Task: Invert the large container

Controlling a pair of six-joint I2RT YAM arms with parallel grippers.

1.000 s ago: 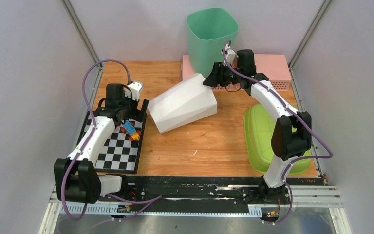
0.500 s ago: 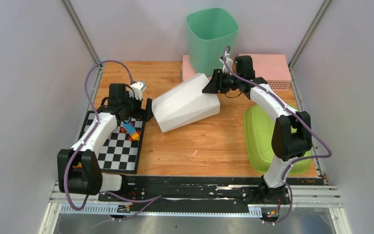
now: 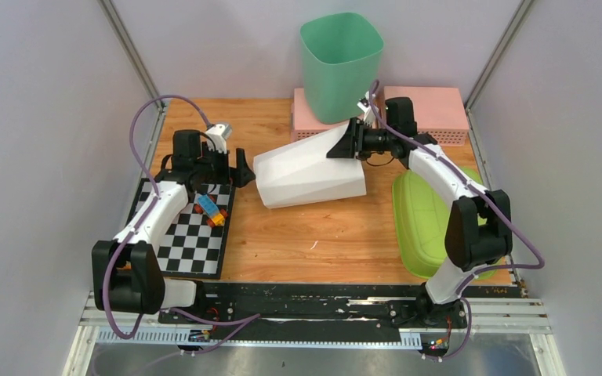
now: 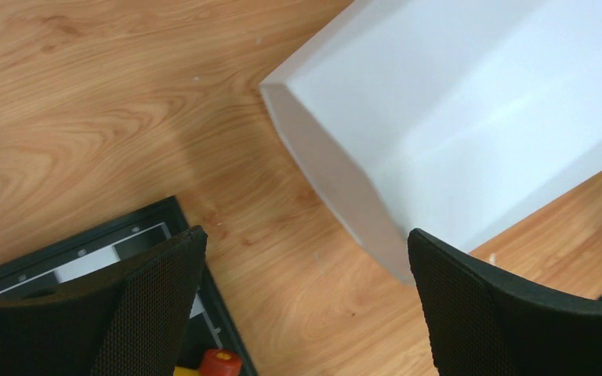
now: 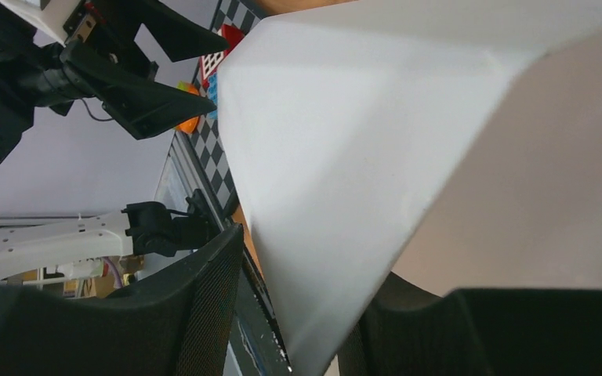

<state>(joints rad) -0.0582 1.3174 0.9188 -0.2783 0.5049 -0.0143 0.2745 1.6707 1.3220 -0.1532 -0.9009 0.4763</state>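
Top external view, nearest first: a checkered mat (image 3: pixel 192 243) carrying small toy bricks (image 3: pixel 212 210) lies at the left of the table (image 3: pixel 321 235); a lime-green lid (image 3: pixel 419 215) lies at the right.

The left gripper (image 3: pixel 241 168) stands with its jaws spread fully and nothing between them; it sits just beside the left end of the large container (image 3: pixel 310 174), apart from it by a narrow gap.

The large container lies on its side at mid-table, its closed end towards the left arm and its far-right end (apparently the mouth) raised towards the right arm.

The right gripper (image 3: pixel 346 142) straddles that end; the right wrist view shows one finger outside the white wall and one on the other side of it; whether the pads actually clamp the wall cannot be told.

Behind stand a pink box (image 3: pixel 431 106) and a green bin (image 3: pixel 341 59).

Handling assessment: the container looks like thin moulded plastic; expect it to be light, fairly stiff, smooth and prone to slip; the body is too wide for either gripper; take hold at the rim wall only, and use the open left gripper as a brace against the closed end during rotation.
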